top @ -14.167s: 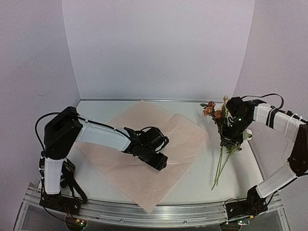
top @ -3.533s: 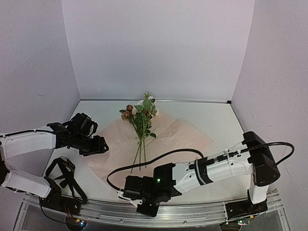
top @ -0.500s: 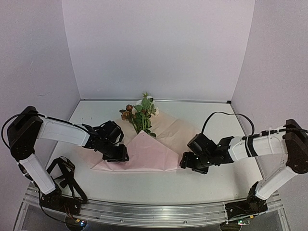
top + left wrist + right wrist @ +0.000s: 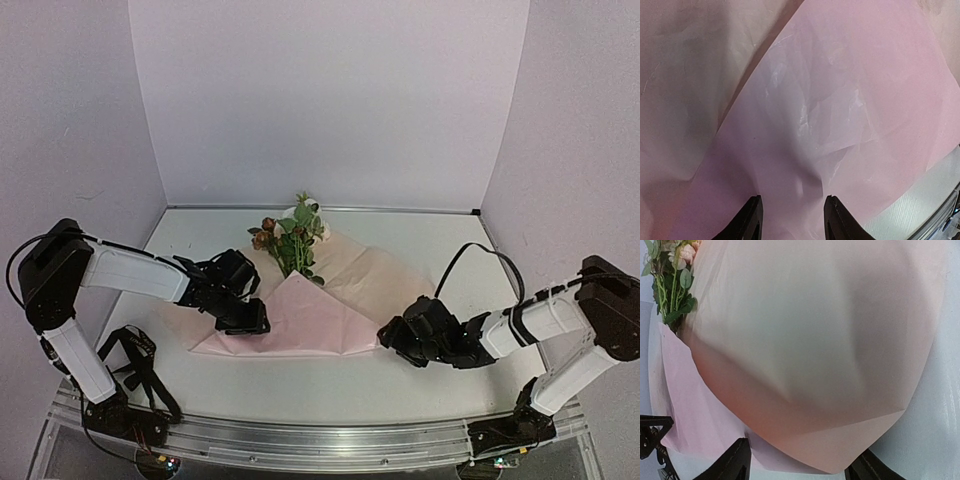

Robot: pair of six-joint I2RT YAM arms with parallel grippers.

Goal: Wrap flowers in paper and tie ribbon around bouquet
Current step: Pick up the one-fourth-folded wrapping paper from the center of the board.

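The flowers lie at the back middle of the table, heads away from me, their stems hidden under the paper. The paper's near corner is folded up over them as a pink triangle. My left gripper rests on the fold's left side, open, with puckered paper between its fingers. My right gripper is low at the paper's right edge, open, with the paper's corner lying between its wide-set fingers. Leaves and a rose of the flowers show at the upper left. The ribbon is out of view.
A black strap loop lies at the near left by the left arm's base. The right arm's black cable arches above the table. An aluminium rail runs along the near edge. White walls close the back and sides.
My right gripper has dropped lower and slid slightly nearer along the paper's right edge, its jaws narrowing. The left gripper has stayed on the fold.
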